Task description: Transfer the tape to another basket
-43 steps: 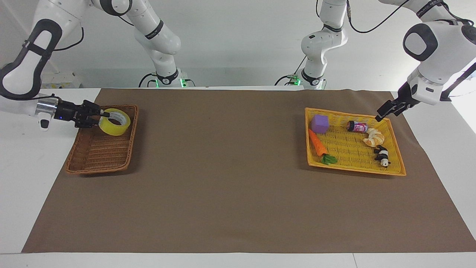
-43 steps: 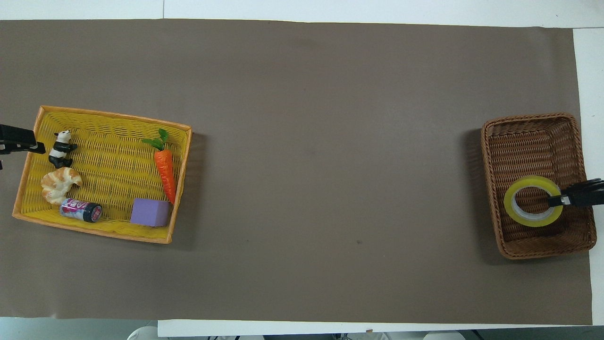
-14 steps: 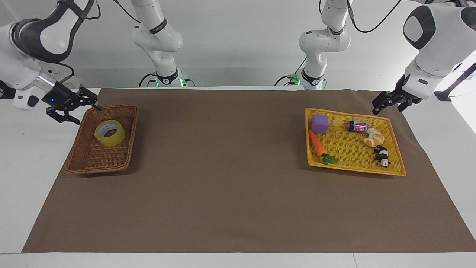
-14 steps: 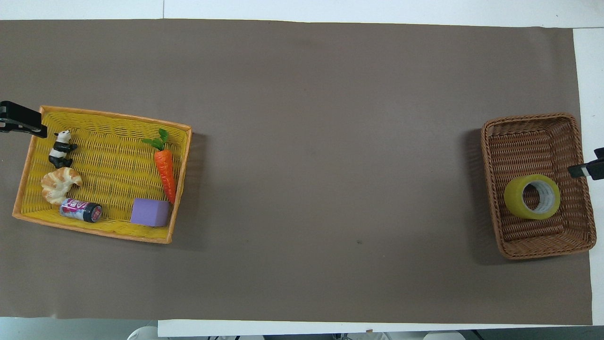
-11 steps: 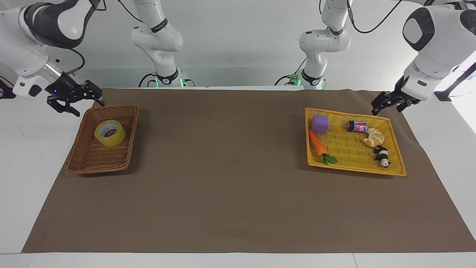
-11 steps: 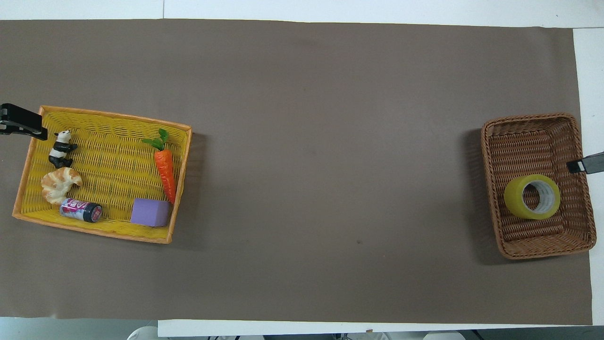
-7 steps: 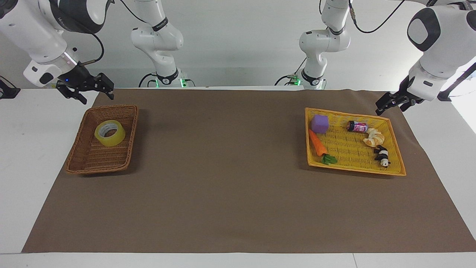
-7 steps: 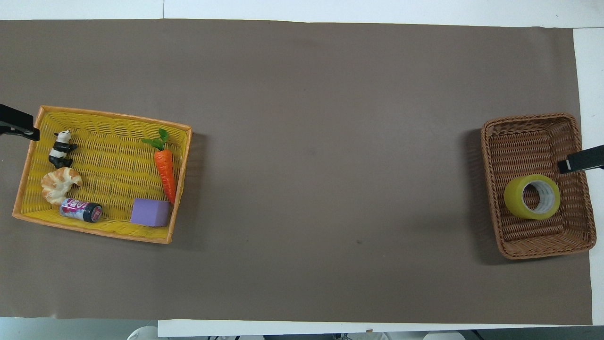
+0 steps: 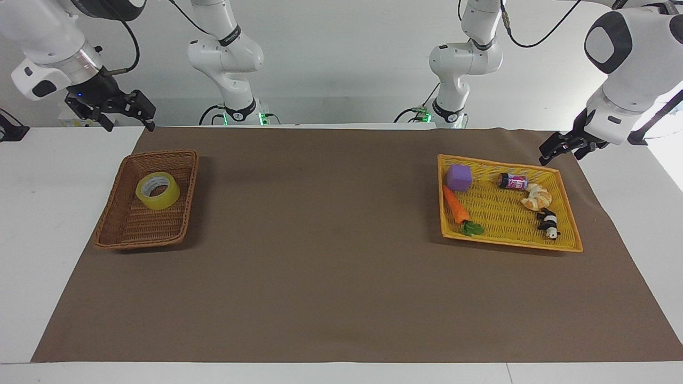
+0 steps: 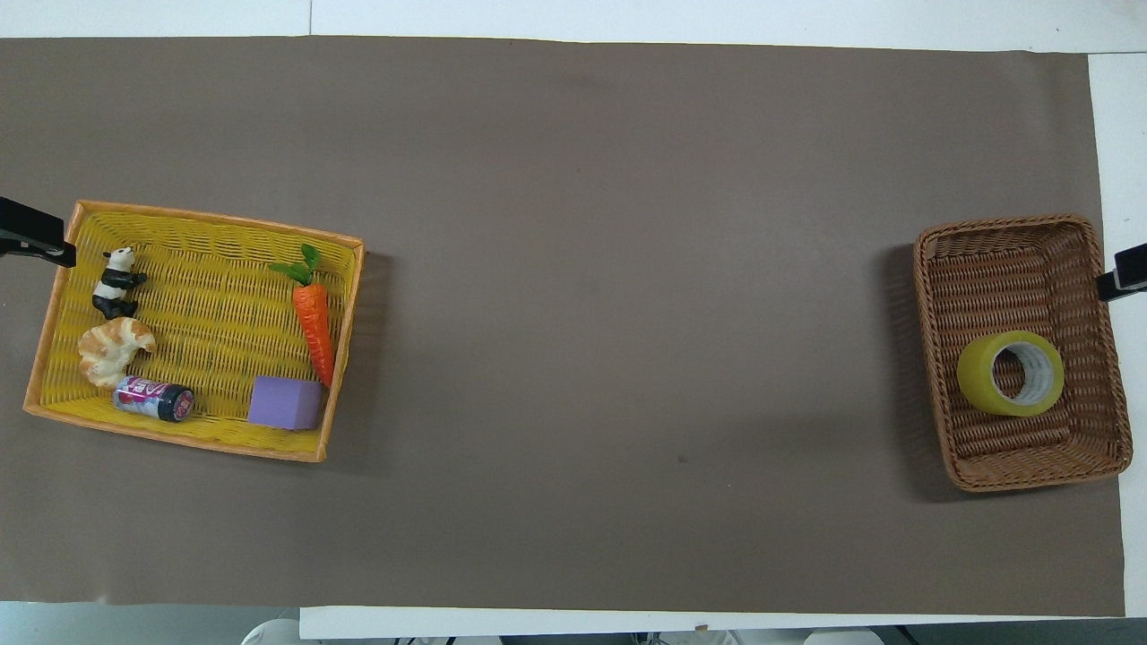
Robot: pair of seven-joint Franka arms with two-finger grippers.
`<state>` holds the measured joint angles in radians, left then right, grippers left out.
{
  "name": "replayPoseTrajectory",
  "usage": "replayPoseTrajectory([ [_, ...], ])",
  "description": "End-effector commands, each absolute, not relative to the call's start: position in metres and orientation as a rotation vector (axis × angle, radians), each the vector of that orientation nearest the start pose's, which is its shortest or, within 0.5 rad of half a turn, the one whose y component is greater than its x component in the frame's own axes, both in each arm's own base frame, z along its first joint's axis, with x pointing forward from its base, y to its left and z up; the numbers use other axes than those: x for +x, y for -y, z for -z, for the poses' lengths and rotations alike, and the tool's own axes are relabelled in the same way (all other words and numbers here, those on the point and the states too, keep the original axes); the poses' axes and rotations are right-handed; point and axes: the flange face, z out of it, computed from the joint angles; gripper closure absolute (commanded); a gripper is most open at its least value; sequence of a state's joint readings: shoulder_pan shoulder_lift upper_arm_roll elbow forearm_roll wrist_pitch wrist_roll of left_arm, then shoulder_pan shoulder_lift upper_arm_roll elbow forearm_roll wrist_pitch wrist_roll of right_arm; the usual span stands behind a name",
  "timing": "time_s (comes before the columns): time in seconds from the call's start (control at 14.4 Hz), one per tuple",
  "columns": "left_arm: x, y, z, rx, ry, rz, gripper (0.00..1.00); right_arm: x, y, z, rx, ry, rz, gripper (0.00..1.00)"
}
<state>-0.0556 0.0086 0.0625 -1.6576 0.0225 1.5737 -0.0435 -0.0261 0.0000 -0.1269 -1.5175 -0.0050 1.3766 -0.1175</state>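
Wicker first, going outward from the robots: the right gripper (image 9: 127,114) hangs empty with its fingers spread, up in the air over the table's edge at the right arm's end. Below it and farther out sits the brown basket (image 9: 187,184), and the tape (image 9: 157,191) lies flat in that basket's half closer to this gripper, core hole facing up, touching nothing but the woven floor. Judged by that, the move looks done.

Should it need lifting again, the roll looks light and stiff, with a smooth yellow outer face that could slip. One finger down the pale core and one outside the wall seems the surest hold; a pinch across the full width would ask for wide jaws.

At the left arm's end, the left gripper (image 9: 561,146) waits with fingers apart over the mat, just beside the corner of the yellow tray (image 9: 509,244). Below and outward from it lie the tray's can (image 9: 512,182), croissant (image 9: 536,197), panda (image 9: 548,223), purple cube (image 9: 459,177) and carrot (image 9: 457,207).
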Motion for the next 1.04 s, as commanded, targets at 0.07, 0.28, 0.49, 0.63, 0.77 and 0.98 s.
replayPoseTrajectory([
  [0.07, 0.547, -0.007, -0.580, -3.120, 0.065, -0.131, 0.00, 0.531, 0.074, -0.639, -3.142, -0.076, -0.237, 0.00],
  [0.28, 0.547, -0.007, -0.581, -3.120, 0.065, -0.129, 0.00, 0.526, 0.070, -0.639, -3.139, -0.063, -0.246, 0.00],
  [0.49, 0.546, -0.007, -0.580, -3.120, 0.065, -0.134, 0.00, 0.526, 0.068, -0.640, -3.142, -0.057, -0.237, 0.00],
  [0.63, 0.547, -0.007, -0.581, -3.120, 0.065, -0.131, 0.00, 0.527, 0.068, -0.641, -3.143, -0.057, -0.232, 0.00],
  [0.77, 0.547, -0.007, -0.581, -3.120, 0.065, -0.129, 0.00, 0.526, 0.070, -0.640, -3.142, -0.064, -0.235, 0.00],
  [0.98, 0.546, -0.007, -0.580, -3.120, 0.065, -0.134, 0.00, 0.526, 0.071, -0.641, -3.144, -0.066, -0.228, 0.00],
])
